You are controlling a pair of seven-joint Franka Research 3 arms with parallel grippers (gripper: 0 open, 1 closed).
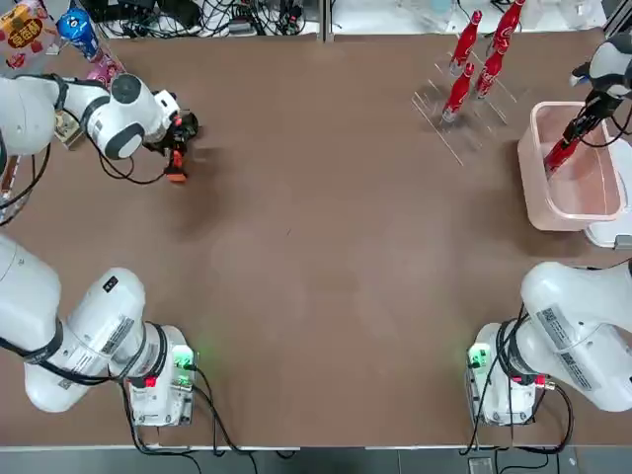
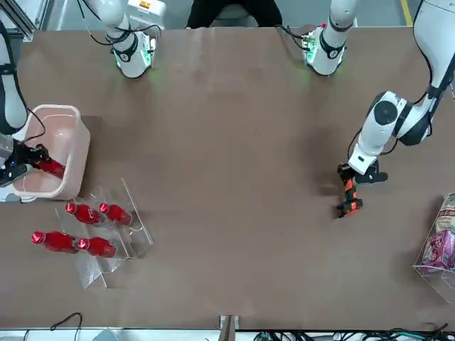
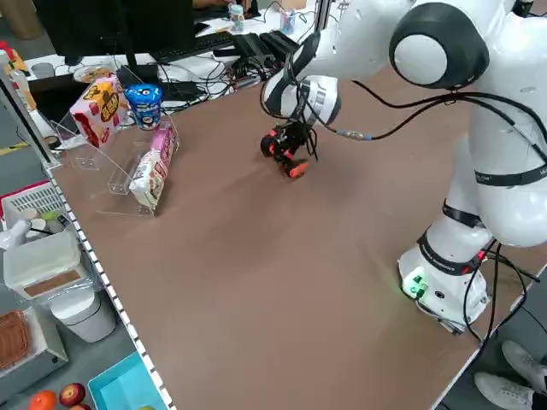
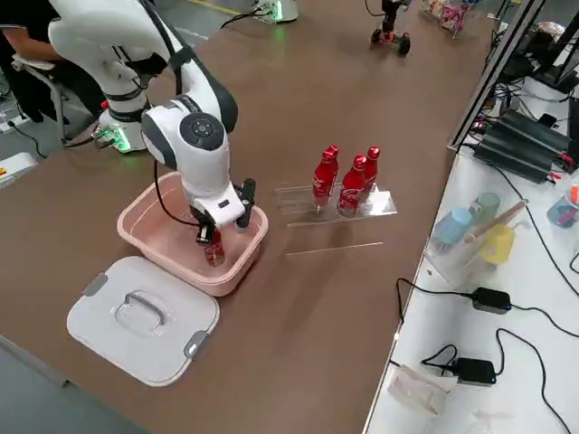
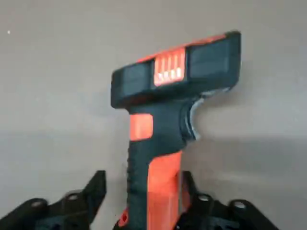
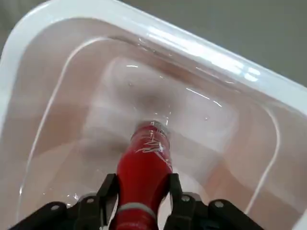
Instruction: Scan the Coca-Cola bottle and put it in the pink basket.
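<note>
**Bottle going down into the basket**

At the bench's far right edge, the pink basket receives the Coca-Cola bottle, clamped in the right pincer and tilted inside, base near the floor. Placing appears underway; next, judging so, lower and release. The left pincer, near the far left edge, is open around the scanner.

We see the Coca-Cola bottle inside the pink basket at our right, four more bottles racked behind it, the scanner far left
</note>
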